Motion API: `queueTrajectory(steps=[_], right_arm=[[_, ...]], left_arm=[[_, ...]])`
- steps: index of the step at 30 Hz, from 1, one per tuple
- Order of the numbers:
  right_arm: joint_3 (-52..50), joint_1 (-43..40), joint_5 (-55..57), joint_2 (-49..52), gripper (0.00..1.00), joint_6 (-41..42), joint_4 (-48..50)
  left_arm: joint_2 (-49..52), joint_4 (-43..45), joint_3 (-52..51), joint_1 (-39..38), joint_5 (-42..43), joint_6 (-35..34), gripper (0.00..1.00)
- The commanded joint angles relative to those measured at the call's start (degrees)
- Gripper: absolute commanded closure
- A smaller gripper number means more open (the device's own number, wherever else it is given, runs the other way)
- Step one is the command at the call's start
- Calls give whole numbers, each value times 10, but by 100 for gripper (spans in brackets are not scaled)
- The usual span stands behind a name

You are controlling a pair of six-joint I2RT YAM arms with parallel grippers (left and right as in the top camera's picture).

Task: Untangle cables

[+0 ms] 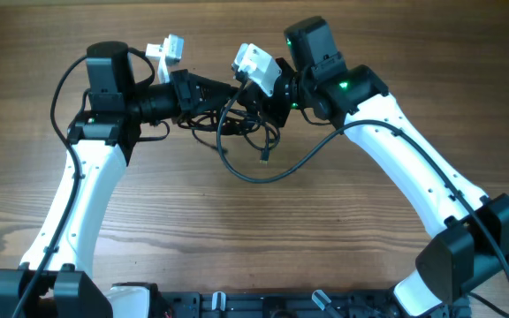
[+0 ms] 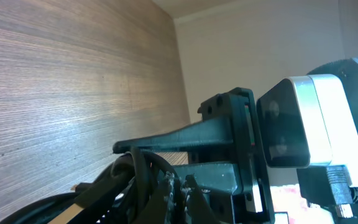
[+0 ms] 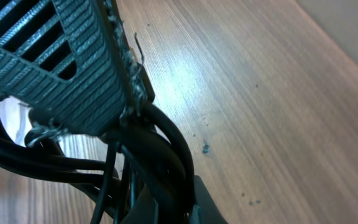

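The cables [image 1: 229, 124] form a black tangle hanging between the two arms just above the middle of the table, and one plug end [image 1: 264, 159] dangles below it. My left gripper [image 1: 210, 94] reaches in from the left and is shut on a bunch of strands. My right gripper [image 1: 249, 104] comes in from the right, almost touching the left one. In the left wrist view, the left gripper [image 2: 179, 182] pinches cables [image 2: 143, 180]. The right wrist view has the right gripper [image 3: 176, 208] shut on a thick loop of cables [image 3: 166, 149].
A thicker black wire [image 1: 300, 162] sags from the right arm in a long curve under the tangle. The left gripper's ribbed finger [image 3: 61, 62] fills the top left of the right wrist view. The right arm's white camera [image 2: 294, 121] looms close in the left wrist view. Wooden table [image 1: 254, 230] lies all around.
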Motion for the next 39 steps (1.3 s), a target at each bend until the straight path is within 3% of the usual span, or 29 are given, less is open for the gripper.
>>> queueTrajectory(steps=[1,6,7,10,11,14,17,23,30,34,39], right_arm=[[-1,3,-13,-13,96,81,-8],[-1,3,41,-49,96,221,-90],[-1,3,40,-50,96,228,-101],[-1,6,41,-49,96,229,-128],[-1,6,41,-49,96,229,-130],[-1,6,72,-48,96,259,-141],[-1,6,84,-46,96,262,-158],[-1,6,105,-29,96,292,-183],[-1,6,105,-28,96,323,-191],[-1,6,105,-28,96,330,-195],[-1,6,94,-28,96,334,-187]], left_arm=[[-4,1,8,-2,-80,2,96],[-4,-39,7,-14,-245,127,92],[-4,-54,7,-18,-257,148,85],[-4,-87,7,-34,-263,250,49],[-4,-94,7,-38,-263,278,42],[-5,-84,8,-38,-232,313,28],[-13,-63,17,-17,-176,313,21],[-43,-126,28,-38,-279,372,23],[-2,-146,27,-121,-368,346,28],[2,-156,27,-140,-438,322,32],[9,-195,26,-144,-457,322,38]])
